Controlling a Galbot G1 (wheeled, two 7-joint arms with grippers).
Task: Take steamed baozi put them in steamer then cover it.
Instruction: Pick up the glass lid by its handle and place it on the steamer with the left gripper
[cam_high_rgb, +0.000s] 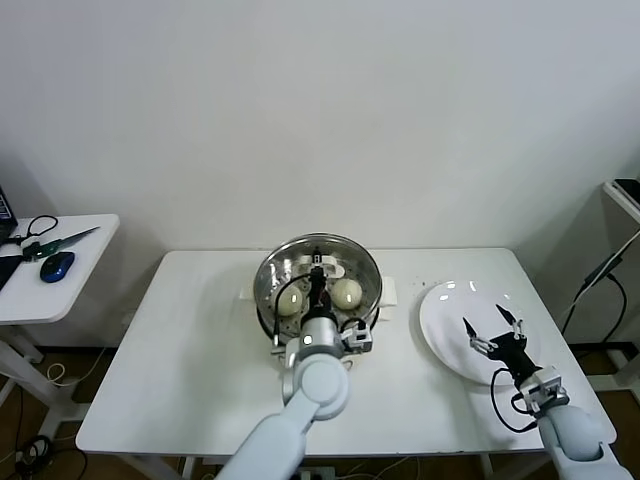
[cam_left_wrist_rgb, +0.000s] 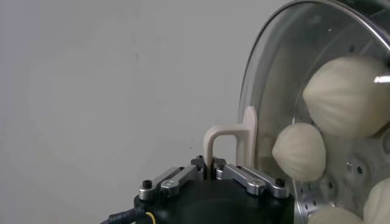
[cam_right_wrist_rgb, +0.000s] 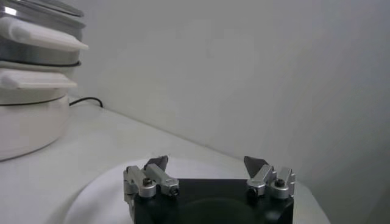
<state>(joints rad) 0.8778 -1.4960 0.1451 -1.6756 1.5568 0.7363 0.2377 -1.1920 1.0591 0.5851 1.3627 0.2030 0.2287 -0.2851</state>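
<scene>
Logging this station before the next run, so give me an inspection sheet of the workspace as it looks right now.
Surface: white table, bare in front.
Job's things: steamer holds buns; glass lid over them.
Clutter: empty white plate on the right.
Hands: left hand shut on the lid handle; right hand open above the plate.
Cables: black cord by the steamer base.
Surroundings: side table with mouse at left.

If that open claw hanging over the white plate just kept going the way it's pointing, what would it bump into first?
Probably the white plate itself. The right end effector hangs open just above it, tilted toward the far rim, with nothing in between. Past that is only the wall, though depth is hard to judge.
</scene>
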